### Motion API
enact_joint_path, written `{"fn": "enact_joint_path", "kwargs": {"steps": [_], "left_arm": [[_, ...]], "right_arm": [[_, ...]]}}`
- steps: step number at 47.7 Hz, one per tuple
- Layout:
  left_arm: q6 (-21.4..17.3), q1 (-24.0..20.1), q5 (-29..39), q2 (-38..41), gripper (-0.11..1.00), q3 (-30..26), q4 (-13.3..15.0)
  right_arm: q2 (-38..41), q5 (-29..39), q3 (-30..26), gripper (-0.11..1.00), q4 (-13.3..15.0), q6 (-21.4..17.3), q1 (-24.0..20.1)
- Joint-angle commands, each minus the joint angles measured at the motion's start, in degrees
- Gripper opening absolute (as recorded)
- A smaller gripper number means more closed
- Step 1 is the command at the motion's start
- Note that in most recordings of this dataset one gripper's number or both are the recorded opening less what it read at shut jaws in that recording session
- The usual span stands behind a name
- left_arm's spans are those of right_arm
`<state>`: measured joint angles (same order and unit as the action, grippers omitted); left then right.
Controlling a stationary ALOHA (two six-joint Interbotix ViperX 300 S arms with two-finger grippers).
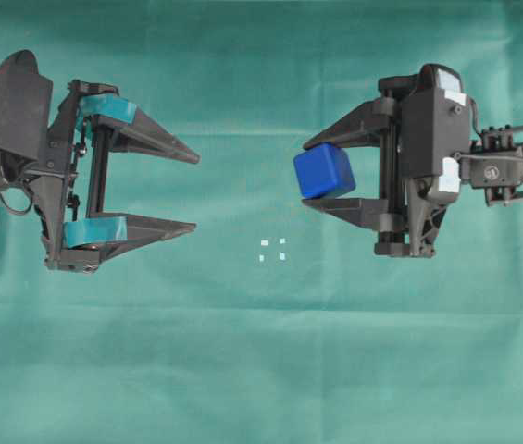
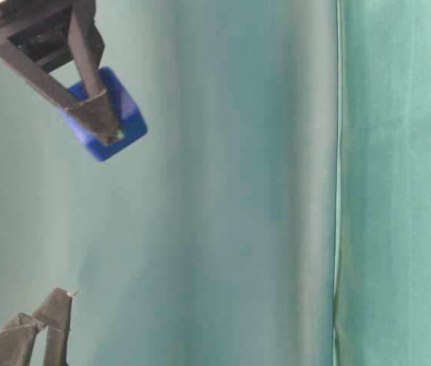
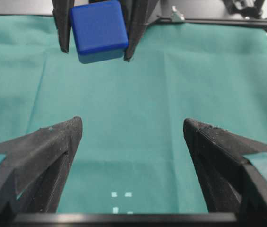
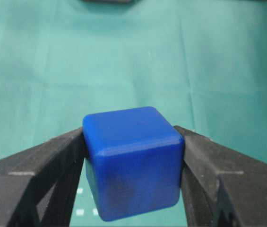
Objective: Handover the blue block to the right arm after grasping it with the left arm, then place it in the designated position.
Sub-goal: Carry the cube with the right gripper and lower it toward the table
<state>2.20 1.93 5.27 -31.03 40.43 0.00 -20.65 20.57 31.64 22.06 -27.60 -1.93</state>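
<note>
Green cloth (image 1: 261, 351), one blue block (image 1: 324, 172), two hands

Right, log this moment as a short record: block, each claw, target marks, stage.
blue block: clamped between the right claw's fingers, off the cloth
right claw: shut on the block
left claw: open wide, empty, apart from the block
target marks: four white marks on the green cloth, uncovered, between the two claws
stage: handover done, placing not yet done

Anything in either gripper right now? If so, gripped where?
The right gripper holds the blue block, pinched on two opposite side faces near its fingertips, clear of the cloth. The left gripper is open and empty.
</note>
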Motion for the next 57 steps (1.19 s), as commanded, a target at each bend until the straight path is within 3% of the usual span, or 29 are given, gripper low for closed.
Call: {"fn": "enact_joint_path", "kwargs": {"steps": [1,32,57], "left_arm": [[0.0,-0.2,-0.4,-0.3,1.0,-1.5,0.1],[0.0,-0.1,-0.3,-0.3,1.0,-1.5,0.1],[0.0,-0.1,-0.4,-0.3,1.0,-1.5,0.1]], "right_arm": [[-0.7,0.9,-1.6,0.59,-0.5,-0.4,-0.1],[5.6,0.6,-1.7,0.59,-0.6,-0.4,-0.1],[18.1,-8.5,-1.4,0.59,-0.6,-1.8,0.2]]}}
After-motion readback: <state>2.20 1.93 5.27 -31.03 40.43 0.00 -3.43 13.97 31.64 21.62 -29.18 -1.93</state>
